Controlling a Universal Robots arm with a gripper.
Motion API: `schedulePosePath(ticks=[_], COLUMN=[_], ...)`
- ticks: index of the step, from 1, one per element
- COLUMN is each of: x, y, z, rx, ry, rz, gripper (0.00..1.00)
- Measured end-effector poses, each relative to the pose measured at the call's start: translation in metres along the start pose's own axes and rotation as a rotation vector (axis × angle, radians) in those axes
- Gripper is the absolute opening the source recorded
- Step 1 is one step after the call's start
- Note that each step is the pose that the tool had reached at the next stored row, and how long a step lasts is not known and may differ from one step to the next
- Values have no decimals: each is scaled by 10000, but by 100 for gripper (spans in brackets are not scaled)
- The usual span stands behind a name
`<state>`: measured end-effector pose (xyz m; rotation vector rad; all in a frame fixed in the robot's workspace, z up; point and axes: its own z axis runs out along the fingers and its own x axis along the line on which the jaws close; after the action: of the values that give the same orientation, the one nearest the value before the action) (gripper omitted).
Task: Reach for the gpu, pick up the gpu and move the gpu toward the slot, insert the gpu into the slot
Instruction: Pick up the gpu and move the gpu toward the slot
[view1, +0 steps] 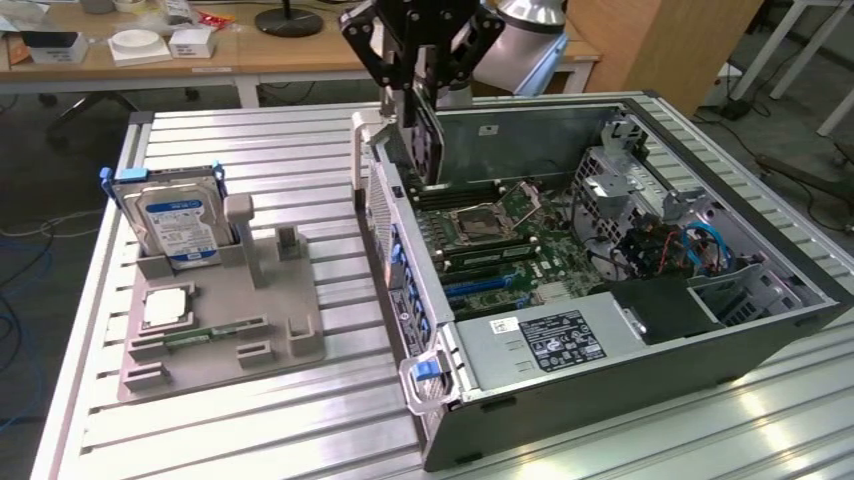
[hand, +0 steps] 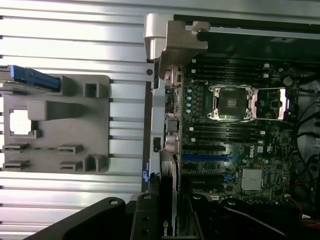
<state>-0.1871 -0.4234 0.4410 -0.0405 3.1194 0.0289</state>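
Note:
The gpu (view1: 427, 140), a thin dark card, hangs upright and edge-on over the open computer case (view1: 747, 330), near the case's wall on the exterior view's left. My gripper (view1: 424, 95) is shut on the card's upper part. In the wrist view the gpu (hand: 167, 195) appears as a narrow edge running out from between my gripper (hand: 167, 222) fingers, alongside the case wall. The blue slot (hand: 205, 156) lies on the motherboard (hand: 270, 145) just beside the card's edge; the blue slots (view1: 481, 287) show below the processor socket. The card is clear of the board.
A grey fixture (view1: 267, 345) on the slatted table holds a hard drive (view1: 180, 225) upright, a square chip (view1: 167, 308) and a green memory stick (view1: 220, 330). Cables and a drive cage (view1: 667, 240) fill the case's right side. A desk (view1: 267, 55) stands behind.

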Motion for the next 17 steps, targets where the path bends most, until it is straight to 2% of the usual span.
schedulePosePath(ticks=[5,17], x=[-154,-625], y=[-4,-17], z=[19,64], rx=[-20,-28], ry=[0,0], rz=[1,1], gripper=[26,26])
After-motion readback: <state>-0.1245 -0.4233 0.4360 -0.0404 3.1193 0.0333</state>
